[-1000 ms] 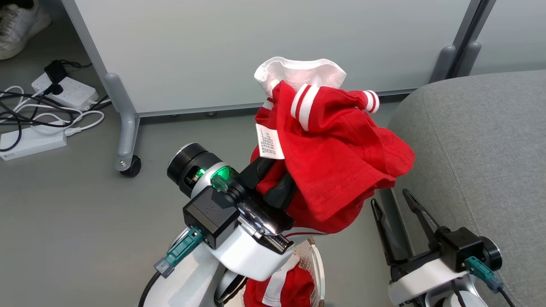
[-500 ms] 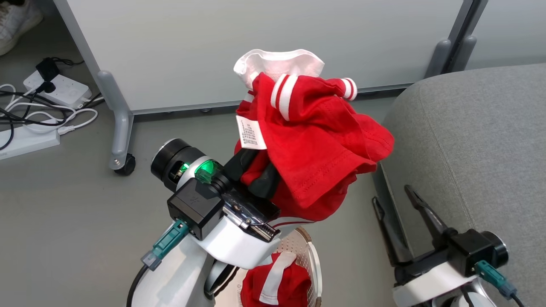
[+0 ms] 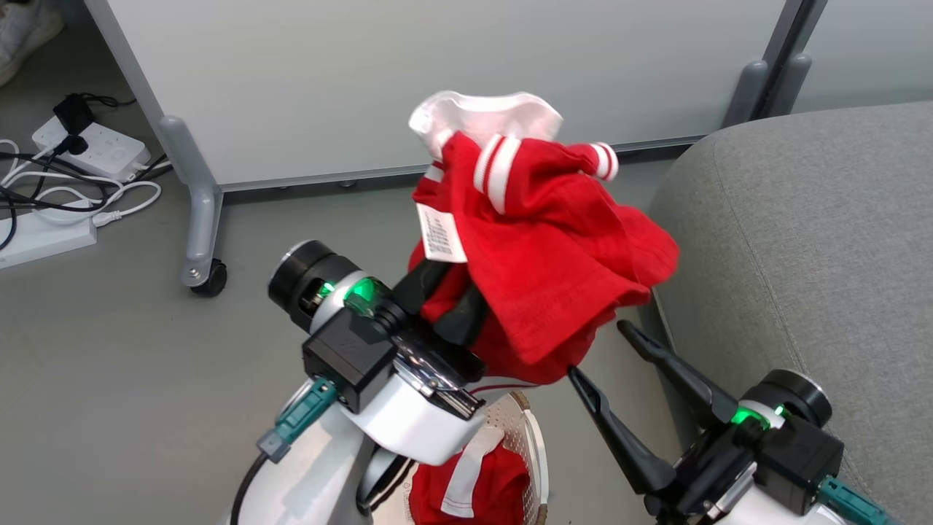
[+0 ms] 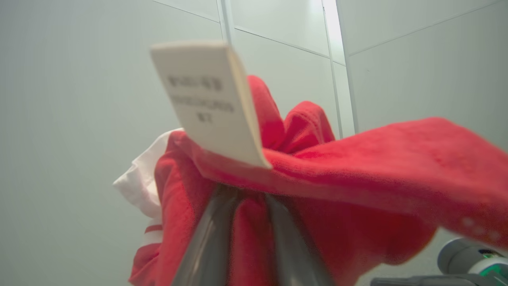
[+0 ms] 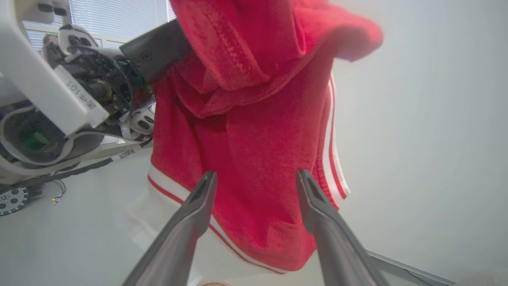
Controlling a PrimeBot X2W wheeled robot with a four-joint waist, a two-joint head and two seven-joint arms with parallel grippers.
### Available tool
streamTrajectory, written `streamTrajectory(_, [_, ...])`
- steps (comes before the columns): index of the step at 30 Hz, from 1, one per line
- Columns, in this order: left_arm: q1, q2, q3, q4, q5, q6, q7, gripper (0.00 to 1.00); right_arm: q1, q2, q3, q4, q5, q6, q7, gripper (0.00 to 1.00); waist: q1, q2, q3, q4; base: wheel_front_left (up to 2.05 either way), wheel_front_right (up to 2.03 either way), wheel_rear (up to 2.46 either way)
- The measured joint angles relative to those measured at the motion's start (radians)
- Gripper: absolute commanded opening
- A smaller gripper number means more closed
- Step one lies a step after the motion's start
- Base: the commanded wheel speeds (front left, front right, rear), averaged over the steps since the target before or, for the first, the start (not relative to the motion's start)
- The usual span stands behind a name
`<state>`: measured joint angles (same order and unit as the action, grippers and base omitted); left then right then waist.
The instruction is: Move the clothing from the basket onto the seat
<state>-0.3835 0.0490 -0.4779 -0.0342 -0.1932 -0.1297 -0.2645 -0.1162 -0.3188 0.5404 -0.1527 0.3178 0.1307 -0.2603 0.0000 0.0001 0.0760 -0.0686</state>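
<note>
held garment (image 3: 554,270): one red piece bunched up in the air, just left of the seat's edge and above the basket, white label (image 3: 441,233) dangling off it
left gripper (image 3: 448,299): jaws clenched on that garment, tips buried in the folds
right gripper (image 3: 598,350): jaws spread wide, grasping nothing, pointing up at the hanging hem from just below
seat (image 3: 816,219): big grey cushion on the right, bare as far as I can see
basket (image 3: 536,445): down under the left arm, second red garment (image 3: 474,488) lying in it
step, I reckon: getting the first piece over to the cushion
how I'd do it: swing the left arm right until the whole bundle hangs over the cushion, well in from the rounded edge. Lower it until the cloth rests there, then let go
watch out: that loose hem could drape over the right gripper and get dragged back off. I'd keep that arm clear, or use it to guide the hem on
</note>
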Motion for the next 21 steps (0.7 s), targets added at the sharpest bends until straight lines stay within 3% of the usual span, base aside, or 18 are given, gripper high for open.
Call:
streamTrajectory(13, [-0.014,0.004,-0.126,0.029,-0.029,0.0,0.0,0.0,-0.067,-0.008,-0.029,0.023,-0.037,0.0,0.0,1.0,0.0,0.0,0.007,0.025,0.0,0.0,0.0])
streamTrajectory(21, [-0.016,0.008,-0.194,0.057,-0.079,0.0,0.0,0.0,-0.102,-0.015,0.017,0.041,-0.058,0.0,0.0,1.0,0.0,0.0,0.007,0.04,0.0,0.0,0.0])
